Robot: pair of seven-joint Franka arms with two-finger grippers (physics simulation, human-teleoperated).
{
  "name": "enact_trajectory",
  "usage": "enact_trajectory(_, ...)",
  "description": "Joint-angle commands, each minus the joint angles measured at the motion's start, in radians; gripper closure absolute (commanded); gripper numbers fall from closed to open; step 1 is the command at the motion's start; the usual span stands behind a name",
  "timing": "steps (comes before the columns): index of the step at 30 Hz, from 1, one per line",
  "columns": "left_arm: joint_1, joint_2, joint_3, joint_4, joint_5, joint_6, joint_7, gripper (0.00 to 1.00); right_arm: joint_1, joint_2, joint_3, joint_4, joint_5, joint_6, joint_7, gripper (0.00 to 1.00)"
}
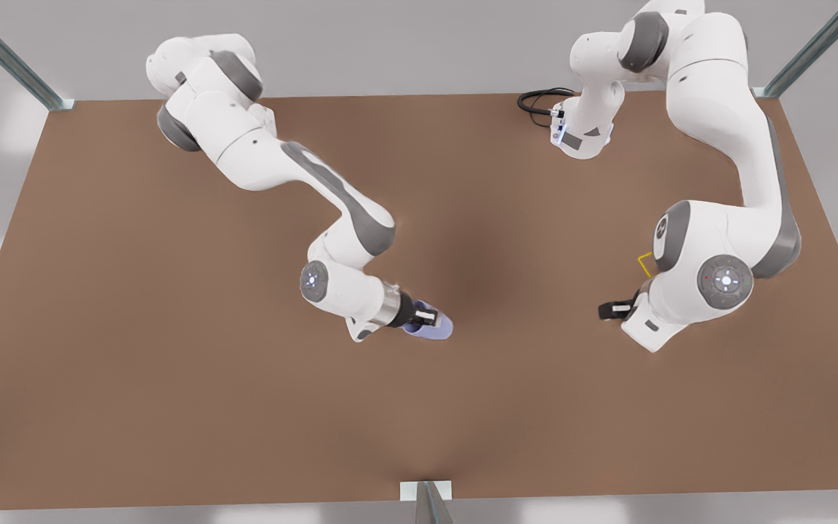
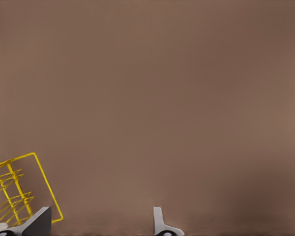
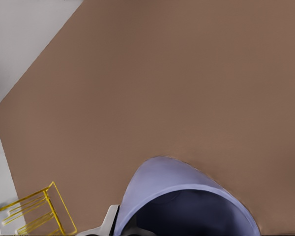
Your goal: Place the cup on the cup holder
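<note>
1. Brown table point(image 1: 172, 364) in the front view: the right gripper point(image 1: 430, 317), on that view's left, pinches the lavender cup point(image 1: 433, 327), tilted near the table's middle. The left gripper point(image 1: 612, 311) waits on that view's right, its arm hiding all but a yellow corner of the holder point(image 1: 643, 263).
2. Left wrist view: fingers point(image 2: 160, 223) spread, cut off by the edge; the wire holder point(image 2: 19, 189) beside them, partly cropped.
3. Right wrist view: the cup's point(image 3: 187, 196) smooth, plain rim, a finger point(image 3: 108, 223) against it; holder point(image 3: 39, 211) farther off.
</note>
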Motion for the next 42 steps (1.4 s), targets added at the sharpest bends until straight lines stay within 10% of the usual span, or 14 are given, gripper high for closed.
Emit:
enact_trajectory(1,-0.008,-0.014,-0.005,0.014,0.004,-0.161,-0.068,0.00,-0.059,0.031,0.089,-0.008,0.031,0.215,0.307,0.79)
enact_trajectory(4,-0.007,0.060,-0.002,0.025,-0.005,0.088,-0.073,0.00,-0.110,0.099,0.184,-0.007,0.024,0.239,0.308,0.79)
enact_trajectory(16,-0.171,0.120,-0.010,0.091,-0.160,0.318,-2.271,0.00,-0.111,0.232,0.270,0.012,-0.058,0.327,0.308,0.79)
enact_trajectory(27,-0.312,0.270,-0.002,0.097,-0.045,0.496,-2.331,0.00,-0.146,0.386,0.389,0.015,-0.344,0.431,0.373,0.79)
enact_trajectory(30,-0.338,0.316,-0.002,0.095,-0.034,0.534,-2.340,0.00,-0.145,0.392,0.388,0.013,-0.373,0.469,0.373,0.46)
enact_trajectory(32,-0.351,0.335,-0.002,0.095,-0.033,0.571,-2.334,0.00,-0.143,0.393,0.388,0.010,-0.382,0.491,0.377,0.01)
enact_trajectory(42,-0.395,0.393,-0.010,0.060,-0.017,0.560,-1.844,0.00,-0.298,0.398,0.435,-0.126,-0.463,0.492,0.376,0.00)
